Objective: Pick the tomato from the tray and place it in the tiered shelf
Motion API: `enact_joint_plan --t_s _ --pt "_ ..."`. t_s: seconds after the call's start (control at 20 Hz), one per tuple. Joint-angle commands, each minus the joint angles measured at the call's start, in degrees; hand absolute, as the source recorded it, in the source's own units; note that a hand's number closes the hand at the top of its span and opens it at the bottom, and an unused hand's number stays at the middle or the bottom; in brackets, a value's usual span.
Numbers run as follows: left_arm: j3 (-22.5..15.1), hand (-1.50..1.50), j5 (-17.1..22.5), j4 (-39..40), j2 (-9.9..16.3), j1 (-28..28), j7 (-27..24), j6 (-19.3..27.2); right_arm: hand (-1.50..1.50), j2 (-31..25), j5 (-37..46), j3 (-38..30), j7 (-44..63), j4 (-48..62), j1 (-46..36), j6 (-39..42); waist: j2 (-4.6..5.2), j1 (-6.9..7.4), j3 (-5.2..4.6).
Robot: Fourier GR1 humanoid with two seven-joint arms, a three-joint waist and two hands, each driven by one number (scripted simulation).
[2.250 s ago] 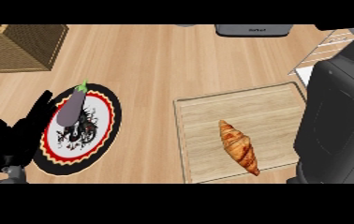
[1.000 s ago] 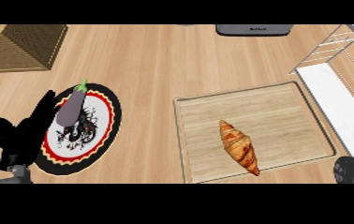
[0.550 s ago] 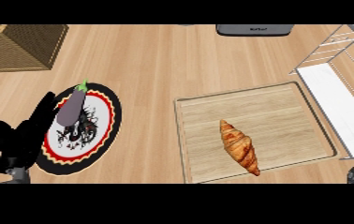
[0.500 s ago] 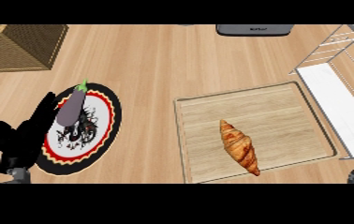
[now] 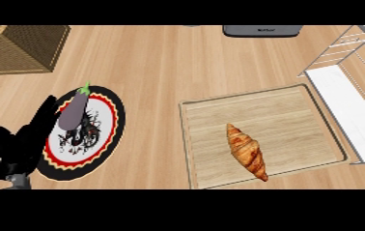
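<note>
The wooden tray (image 5: 299, 110) sits right of centre on the light-wood worktop (image 5: 178, 61), and the only thing on it is a croissant (image 5: 246, 151), lying at a slant in the tray's lower middle, its near tip pointing toward the tray's lower right corner. No tomato shows on the tray or anywhere else in the head view, so its place relative to any robot hand cannot be told.

Well left of the tray lies a round plate (image 5: 100, 143) with a black rim, a red zigzag band and a white centre carrying a dark pattern. An eggplant (image 5: 73, 110) rests across the plate's upper part, green stem pointing up and slightly to the right.

The left robot hand (image 5: 25, 140) is at the view's lower left edge, further from the tray than the plate, its black fingers stretched out straight along the plate's left rim and overlapping it. It holds nothing, fingers relaxed and extended. It is well apart from the tray and the croissant. The right robot hand is out of view.

Just beyond the tray's right edge stands the tiered shelf (image 5: 335, 61), a white wire frame with a white panel running down alongside the tray. Above the tray, at the top edge, is a dark grey appliance (image 5: 261, 30), only partly in view. Far to the upper left of the tray sits a woven wicker basket (image 5: 28, 49).
</note>
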Motion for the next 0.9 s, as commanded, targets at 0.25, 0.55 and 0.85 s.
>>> enact_joint_plan --t_s 0.25,0.55,0.85 --pt "0.25 0.0 -0.67 -0.32 -0.14 -2.96 2.72 0.82 -1.5 1.7 -7.77 -1.82 3.7 -3.37 -0.59 -9.31 -0.02 0.03 0.0" --pt "1.22 0.0 1.22 -0.34 0.33 -2.04 3.34 -1.24 -1.5 2.48 -14.46 -3.62 5.46 -13.03 -2.69 -6.63 -0.36 -0.31 -0.01" --pt "1.68 0.0 -0.21 2.79 -0.03 -0.81 -0.82 -1.35 -1.5 0.97 -17.2 -3.19 7.37 -21.46 -2.68 -7.71 -0.15 -0.31 -0.04"
